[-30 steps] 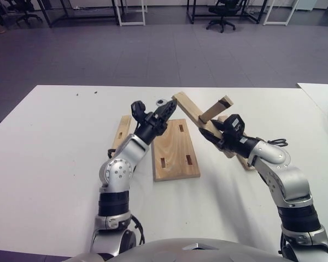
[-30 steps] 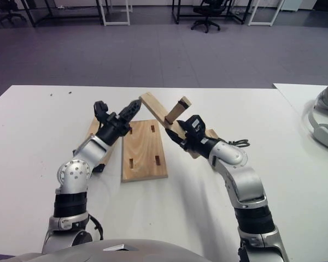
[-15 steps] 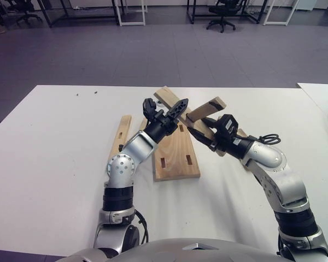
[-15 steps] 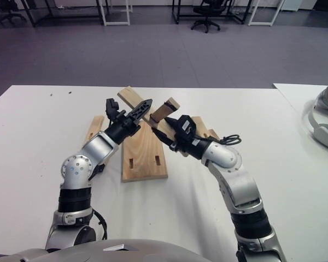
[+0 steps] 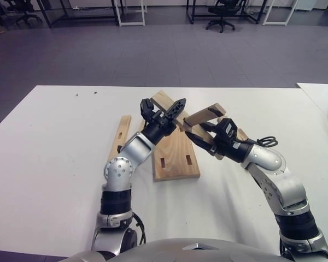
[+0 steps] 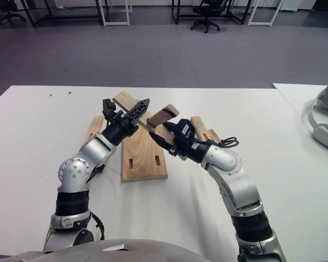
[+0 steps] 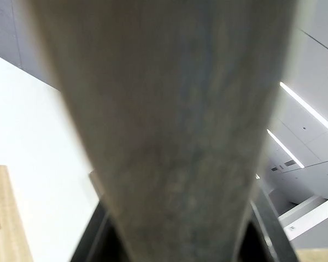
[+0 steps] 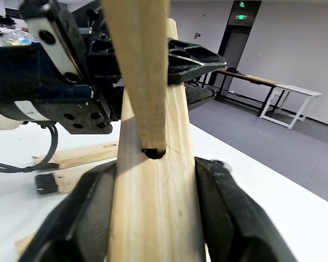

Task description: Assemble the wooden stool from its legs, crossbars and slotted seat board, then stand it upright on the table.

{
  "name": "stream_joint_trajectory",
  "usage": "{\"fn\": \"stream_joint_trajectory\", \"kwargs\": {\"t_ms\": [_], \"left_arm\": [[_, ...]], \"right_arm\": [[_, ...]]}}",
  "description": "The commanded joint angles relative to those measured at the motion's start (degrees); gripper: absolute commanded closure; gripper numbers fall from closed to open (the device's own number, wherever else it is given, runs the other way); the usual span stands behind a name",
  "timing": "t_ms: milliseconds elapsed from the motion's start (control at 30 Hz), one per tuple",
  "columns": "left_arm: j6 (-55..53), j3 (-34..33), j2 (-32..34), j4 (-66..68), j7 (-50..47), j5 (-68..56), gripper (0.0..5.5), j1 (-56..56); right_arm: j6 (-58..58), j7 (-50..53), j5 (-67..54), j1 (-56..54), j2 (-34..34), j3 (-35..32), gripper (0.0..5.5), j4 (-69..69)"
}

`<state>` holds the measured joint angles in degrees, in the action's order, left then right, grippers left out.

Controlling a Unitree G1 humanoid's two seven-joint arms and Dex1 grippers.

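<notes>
1. Tabletop [image 5: 49, 142]: bare room toward the left and near edges; the far edge is close behind the work.
2. Slotted seat board [image 5: 176, 158]: flat mid-table and loose; a skewed push could slide it.
3. Leg [image 5: 163, 100] with crossbar [image 5: 203, 114]: raised over the board, clamped by the right gripper [image 5: 198, 135].
4. Left gripper [image 5: 165, 106]: jaws spread astride the leg's top; uneven closing could twist it.

Leg+crossbar [image 5: 203, 114] tilted above flat slotted seat board [image 5: 175, 158]; spare leg [image 5: 121, 132] beside.
</notes>
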<state>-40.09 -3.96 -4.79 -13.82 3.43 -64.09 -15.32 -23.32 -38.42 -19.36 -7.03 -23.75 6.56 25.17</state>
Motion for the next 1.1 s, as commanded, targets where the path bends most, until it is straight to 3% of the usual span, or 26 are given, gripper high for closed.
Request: {"fn": "stream_joint_trajectory", "kwargs": {"t_ms": [33, 233, 433, 667, 867, 1100], "left_arm": [[4.5, -1.3, -3.4, -4.9, -4.0, 1.8, 4.48, 7.4], [10.4, -7.0, 0.9, -16.1, -12.8, 4.3, 4.48, 14.2], [13.9, -7.6, 1.1, -31.9, -17.5, 9.5, 4.48, 30.7], [12.7, -6.3, 3.9, -35.1, -21.5, 10.3, 4.48, 32.0], [8.9, -6.3, 9.5, -33.3, -22.0, 8.7, 4.48, 26.5], [7.4, -5.2, 16.9, -32.9, -18.3, 17.0, 4.48, 25.7]], "right_arm": [[0.4, -2.6, -1.8, -2.1, 0.4, 1.2, 3.05, -2.4], [1.9, -1.4, 0.8, 0.6, -0.9, 0.9, 1.81, -3.5], [4.8, 1.8, 7.3, 5.5, -3.4, 0.2, 1.79, -12.9], [10.0, 6.4, 19.3, 4.2, -1.8, 6.5, 1.79, -30.5], [10.5, 6.0, 18.7, 6.3, 0.3, 9.2, 1.79, -24.2], [8.4, 7.6, 19.4, 8.2, 0.6, 9.5, 1.79, -20.7]]}}
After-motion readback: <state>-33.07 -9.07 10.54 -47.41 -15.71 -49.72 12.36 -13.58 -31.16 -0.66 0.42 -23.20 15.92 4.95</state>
